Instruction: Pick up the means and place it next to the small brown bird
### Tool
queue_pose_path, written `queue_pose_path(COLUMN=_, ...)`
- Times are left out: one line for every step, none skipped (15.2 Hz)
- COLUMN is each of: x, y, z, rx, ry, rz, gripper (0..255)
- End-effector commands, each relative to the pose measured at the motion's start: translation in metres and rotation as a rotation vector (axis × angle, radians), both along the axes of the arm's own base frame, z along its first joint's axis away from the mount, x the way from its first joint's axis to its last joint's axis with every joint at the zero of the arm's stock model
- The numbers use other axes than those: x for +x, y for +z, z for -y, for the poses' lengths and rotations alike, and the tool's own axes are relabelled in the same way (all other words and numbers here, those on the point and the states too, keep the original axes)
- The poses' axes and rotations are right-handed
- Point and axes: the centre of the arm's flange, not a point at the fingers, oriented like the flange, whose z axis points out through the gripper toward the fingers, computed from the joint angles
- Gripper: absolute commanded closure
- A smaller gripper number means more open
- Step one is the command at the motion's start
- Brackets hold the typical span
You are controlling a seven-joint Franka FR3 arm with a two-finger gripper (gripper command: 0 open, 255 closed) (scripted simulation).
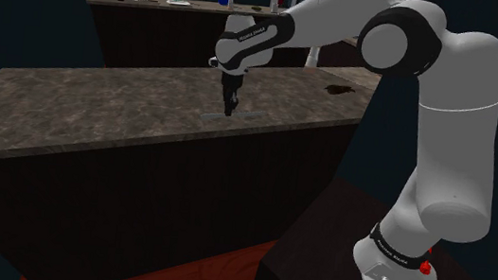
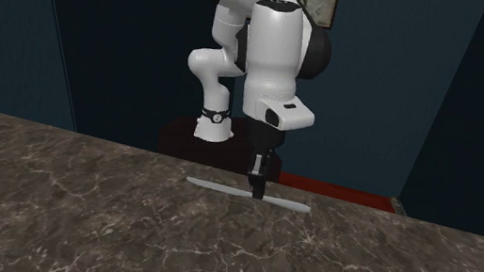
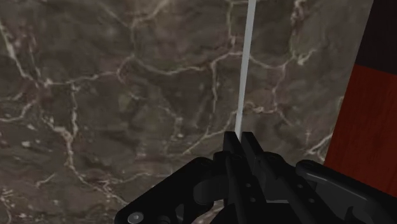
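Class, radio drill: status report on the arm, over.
Gripper shut on grey strip, lying flat on counter. Bird further along counter. Nothing between.

The claw (image 3: 243,137) points down at a dark, pale-veined marble surface (image 3: 95,95). Its two black fingers stand close together, clasping the middle of a thin pale strip (image 3: 245,76) that runs straight away from them. Beyond the surface's edge lies red floor (image 3: 375,127).

txt: none legible | arm band (image 1: 251,36): marks too sm. to read
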Motion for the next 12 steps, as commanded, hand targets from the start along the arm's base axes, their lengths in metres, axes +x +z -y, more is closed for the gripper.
queue_pose_path(x=0.0, y=0.0, z=0.0, rx=0.0, ry=0.0, rz=0.0, gripper=255)
queue_pose_path(x=0.0, y=0.0, z=0.0, rx=0.0, ry=0.0, rz=0.0, gripper=255)
queue_pose_path(x=0.0, y=0.0, z=0.0, rx=0.0, ry=0.0, rz=0.0, gripper=255)
queue_pose_path(x=0.0, y=0.005, z=0.0, rx=0.0, ry=0.0, rz=0.0, gripper=255)
queue_pose_path(x=0.0, y=0.011, z=0.0, rx=0.0, ry=0.0, rz=0.0, gripper=255)
queue_pose_path(x=0.0, y=0.016, z=0.0, rx=0.0, ry=0.0, rz=0.0, gripper=255)
queue_pose_path(x=0.0, y=0.021, z=0.0, rx=0.0, ry=0.0, rz=0.0, gripper=255)
queue_pose_path(x=0.0, y=0.026, z=0.0, rx=0.0, ry=0.0, rz=0.0, gripper=255)
queue_pose_path(x=0.0, y=0.032, z=0.0, rx=0.0, ry=0.0, rz=0.0, gripper=255)
queue_pose_path(x=0.0, y=0.037, z=0.0, rx=0.0, ry=0.0, rz=0.0, gripper=255)
queue_pose_path(x=0.0, y=0.042, z=0.0, rx=0.0, ry=0.0, rz=0.0, gripper=255)
queue_pose_path(x=0.0, y=0.047, z=0.0, rx=0.0, ry=0.0, rz=0.0, gripper=255)
